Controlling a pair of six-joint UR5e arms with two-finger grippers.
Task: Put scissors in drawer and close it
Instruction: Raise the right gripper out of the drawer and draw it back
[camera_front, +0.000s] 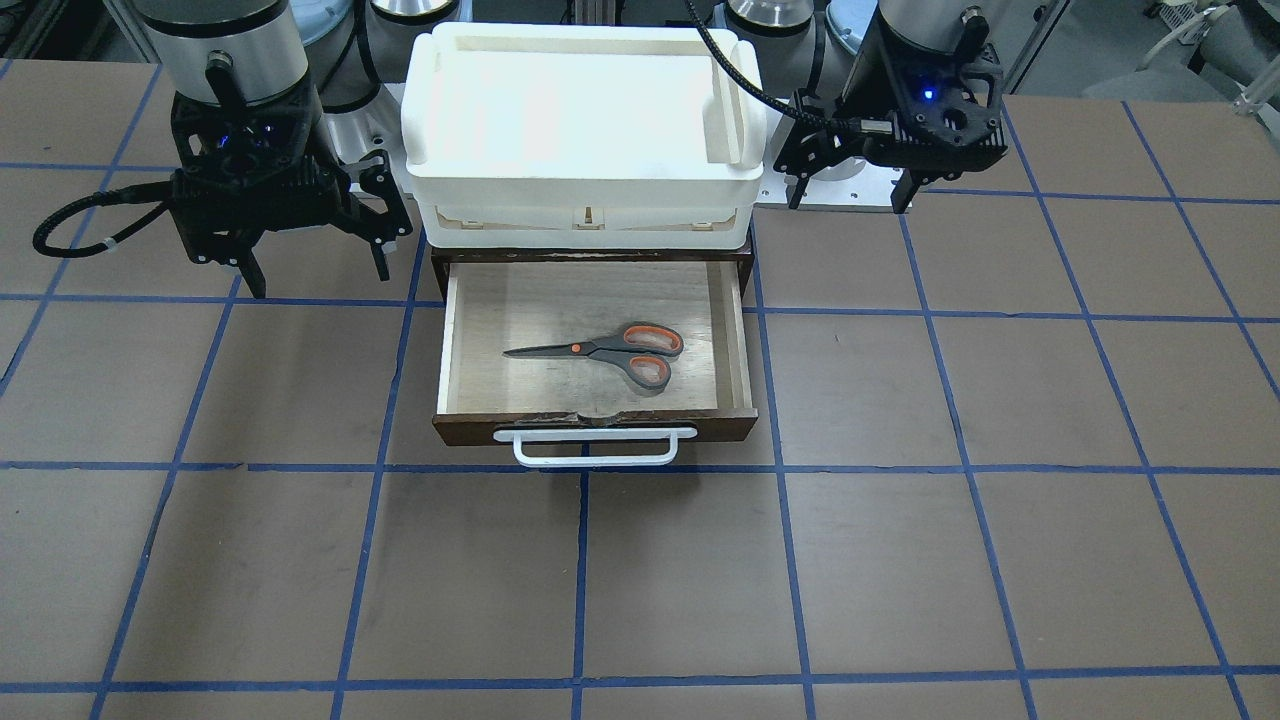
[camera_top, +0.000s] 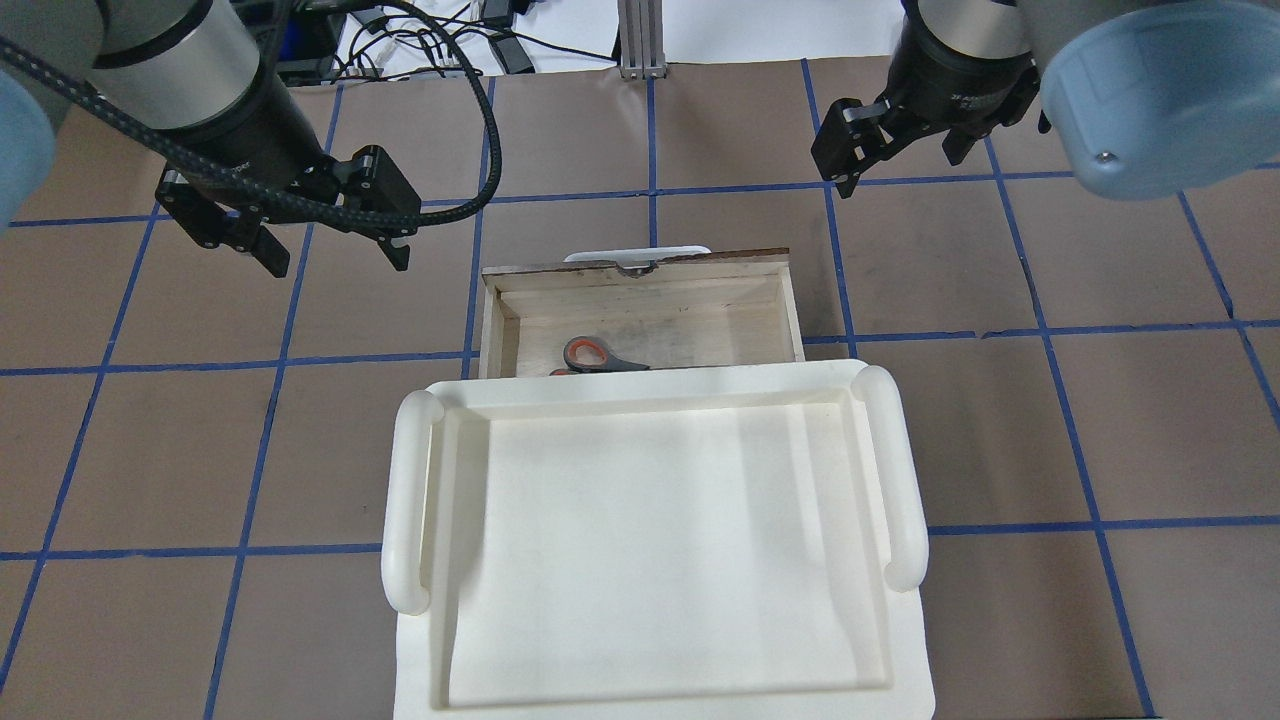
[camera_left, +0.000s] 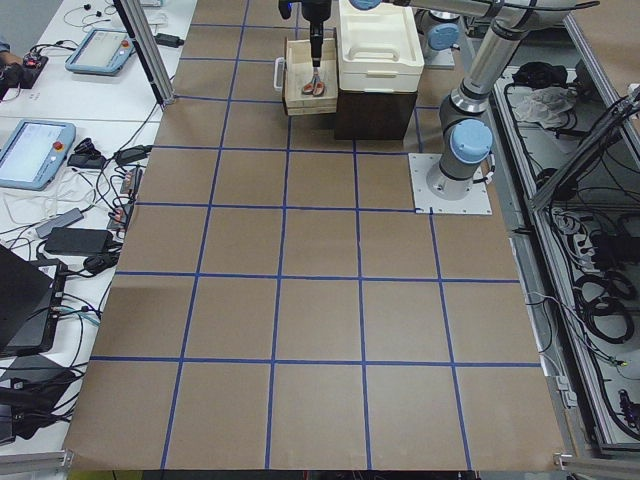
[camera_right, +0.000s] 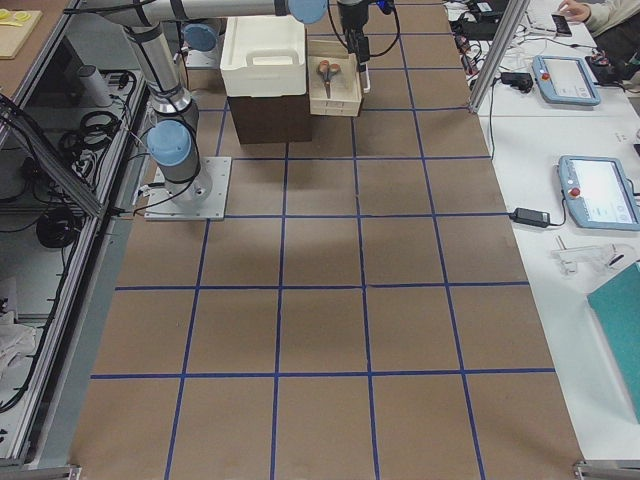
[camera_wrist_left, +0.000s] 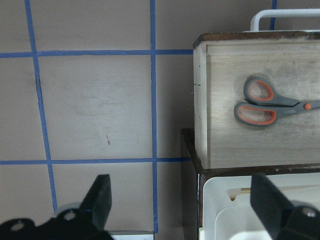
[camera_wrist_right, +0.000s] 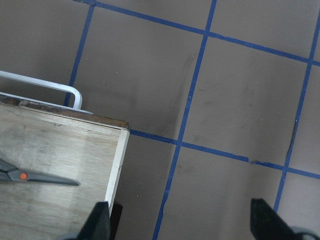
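The scissors lie flat inside the open drawer, handles toward the robot's left and blades toward its right. They also show in the overhead view, partly hidden by the tray, in the left wrist view and, blades only, in the right wrist view. The drawer is pulled out, its white bar handle facing away from the robot. My left gripper is open and empty, to the left of the drawer. My right gripper is open and empty, to the right of the drawer and beyond it.
A white plastic tray sits on top of the dark brown cabinet that holds the drawer. The brown table top is marked with a grid of blue tape.
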